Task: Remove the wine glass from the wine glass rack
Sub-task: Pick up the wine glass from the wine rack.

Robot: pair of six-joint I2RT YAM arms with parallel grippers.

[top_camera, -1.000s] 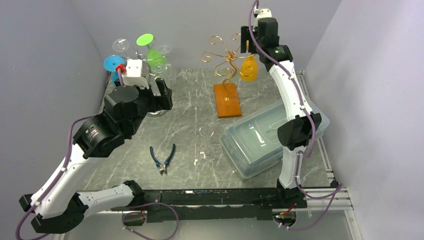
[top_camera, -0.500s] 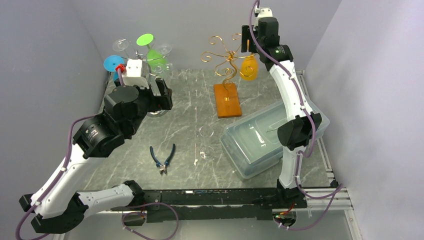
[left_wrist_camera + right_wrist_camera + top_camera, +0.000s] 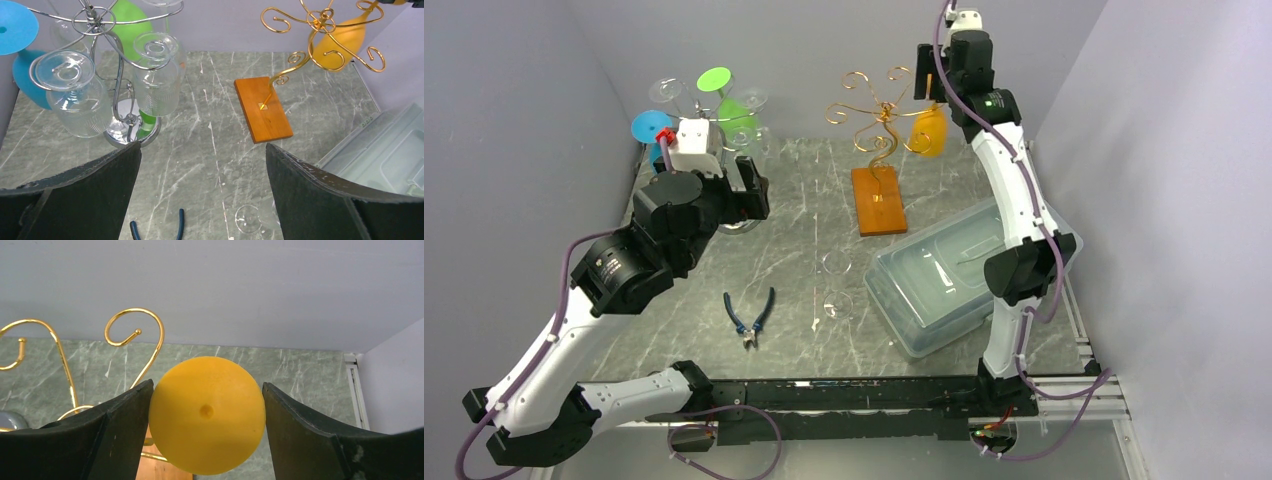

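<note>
1. The right hand (image 3: 206,402) is closed on the round foot of the yellow wine glass (image 3: 929,132), with one finger against each side of the foot.
2. The glass hangs bowl-down, high above the bench (image 3: 814,200), just beside the right-hand curls of the gold wine glass rack (image 3: 871,112). I cannot tell whether its stem is clear of the hook.
3. The left hand (image 3: 202,160) is spread wide and holds nothing, above the bench near the silver rack (image 3: 120,85) of other glasses.

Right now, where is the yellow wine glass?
In the top view the yellow wine glass is upside down at the table's far right, beside the gold rack's right-hand hooks, its round foot between the right gripper's fingers.
</note>
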